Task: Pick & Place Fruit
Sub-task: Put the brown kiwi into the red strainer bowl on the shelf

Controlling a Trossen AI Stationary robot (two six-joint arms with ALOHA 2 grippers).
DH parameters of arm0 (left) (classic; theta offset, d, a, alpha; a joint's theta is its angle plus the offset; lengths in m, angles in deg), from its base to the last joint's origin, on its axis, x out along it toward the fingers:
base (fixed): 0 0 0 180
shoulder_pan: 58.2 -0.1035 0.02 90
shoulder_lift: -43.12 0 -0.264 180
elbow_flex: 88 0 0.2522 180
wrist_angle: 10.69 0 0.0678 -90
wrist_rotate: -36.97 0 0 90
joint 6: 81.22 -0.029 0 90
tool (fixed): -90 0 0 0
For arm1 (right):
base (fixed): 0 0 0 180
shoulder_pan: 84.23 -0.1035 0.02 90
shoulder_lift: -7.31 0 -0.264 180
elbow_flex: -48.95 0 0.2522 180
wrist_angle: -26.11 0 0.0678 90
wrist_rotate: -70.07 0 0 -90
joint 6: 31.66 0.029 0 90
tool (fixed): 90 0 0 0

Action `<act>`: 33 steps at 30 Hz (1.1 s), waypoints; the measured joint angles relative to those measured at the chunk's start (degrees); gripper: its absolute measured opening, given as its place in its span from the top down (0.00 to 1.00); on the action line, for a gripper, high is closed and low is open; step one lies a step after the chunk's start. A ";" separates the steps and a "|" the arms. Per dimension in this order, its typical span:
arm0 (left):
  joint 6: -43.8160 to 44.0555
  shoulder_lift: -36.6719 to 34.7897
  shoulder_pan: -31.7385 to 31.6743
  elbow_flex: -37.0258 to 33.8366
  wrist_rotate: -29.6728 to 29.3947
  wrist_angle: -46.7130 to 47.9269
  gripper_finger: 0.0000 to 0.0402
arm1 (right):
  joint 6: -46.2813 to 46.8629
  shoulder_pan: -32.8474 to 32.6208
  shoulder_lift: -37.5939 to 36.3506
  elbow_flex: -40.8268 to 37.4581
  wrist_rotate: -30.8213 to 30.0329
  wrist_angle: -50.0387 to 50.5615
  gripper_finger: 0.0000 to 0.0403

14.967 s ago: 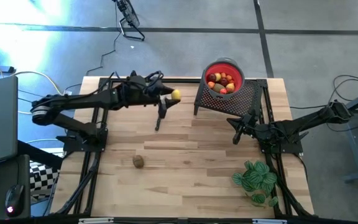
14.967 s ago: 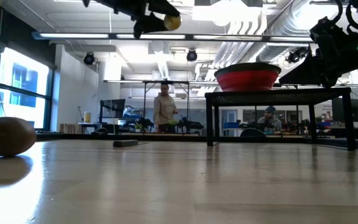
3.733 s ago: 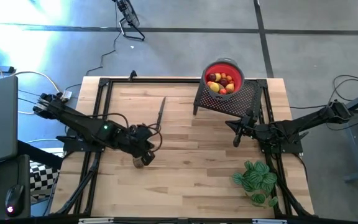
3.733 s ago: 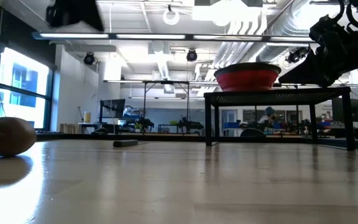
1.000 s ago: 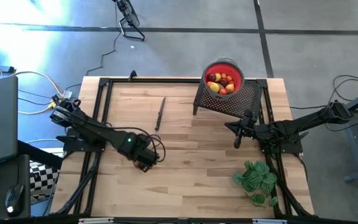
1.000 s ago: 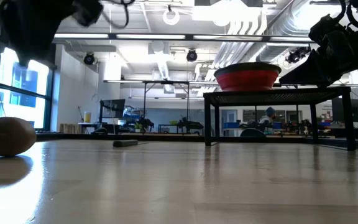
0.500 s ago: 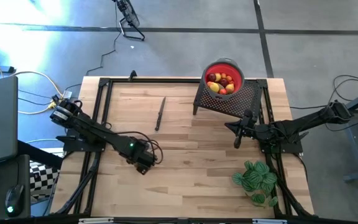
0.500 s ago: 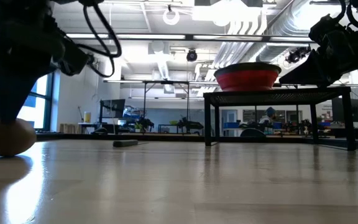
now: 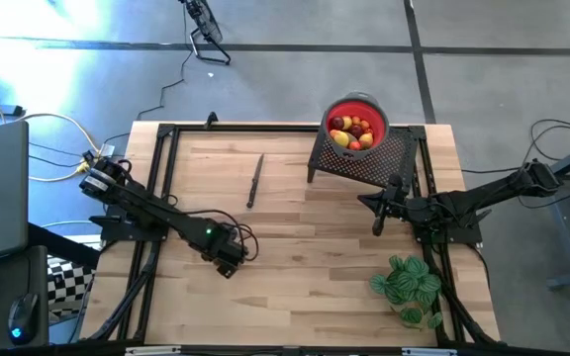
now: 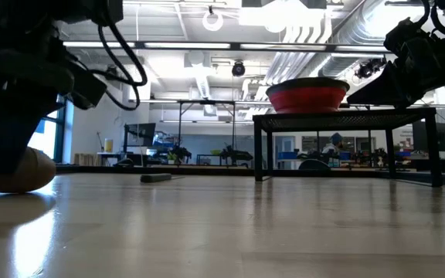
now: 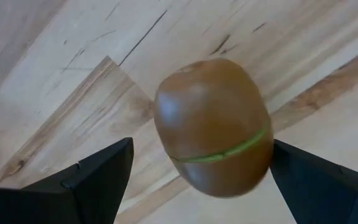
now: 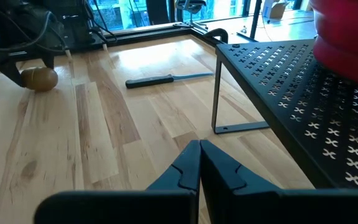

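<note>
A brown kiwi fruit (image 11: pixel 213 127) lies on its side on the wooden table at the near left. My left gripper (image 9: pixel 228 259) points straight down over it. It is open, with one finger on each side of the kiwi (image 10: pixel 18 171). My right gripper (image 12: pixel 199 163) is shut and hangs still above the table beside the black rack (image 9: pixel 384 158). The red bowl (image 9: pixel 356 124) stands on that rack and holds several yellow, red and orange fruit pieces. My left gripper comes from above, pointing down, its fingers astride the kiwi's middle. One fingertip (image 11: pixel 303 171) stands right at the kiwi's side (image 11: pixel 263 146); whether it touches I cannot tell. The other finger (image 11: pixel 98 177) stands clear. The kiwi rests on the table.
A thin dark knife (image 9: pixel 255 180) lies on the table toward the far side. A green leafy plant (image 9: pixel 407 287) sits at the near right corner. Bare wood lies between the kiwi and the rack. A black frame (image 9: pixel 166 133) runs along the table's edges.
My left gripper has come down over the kiwi, still open, until its fingers stand on either side of it. In the low view the kiwi has shifted a little toward the table's right.
</note>
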 joint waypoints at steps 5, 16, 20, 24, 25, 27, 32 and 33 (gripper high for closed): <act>0.01 0.01 0.00 -1.30 -0.15 -3.38 0.11 | 0.00 0.00 0.00 0.00 0.00 0.00 0.99; -0.42 0.01 0.00 -1.47 -1.68 -5.50 0.11 | 0.00 0.00 0.00 0.00 0.00 0.02 0.99; -0.42 0.01 -0.02 -1.47 -2.32 -5.49 0.11 | 0.00 0.00 0.02 0.00 0.00 0.02 0.99; -0.42 0.01 -0.01 -1.47 -2.32 -5.49 0.11 | 0.00 0.00 0.01 0.00 0.00 0.02 0.99; -0.42 0.01 -0.01 -1.47 -2.32 -5.49 0.11 | 0.00 -0.02 0.00 0.00 0.00 0.02 0.99; -0.42 0.01 -0.02 -1.47 -2.32 -5.49 0.11 | 0.00 -0.02 0.00 0.00 0.00 0.02 0.99; -0.42 0.01 -0.02 -1.47 -2.29 -5.49 0.11 | -0.02 0.00 0.00 0.00 0.00 0.02 0.99; -0.42 0.01 -0.02 -1.47 -2.29 -5.49 0.11 | -0.04 0.00 0.00 0.00 0.00 0.02 0.99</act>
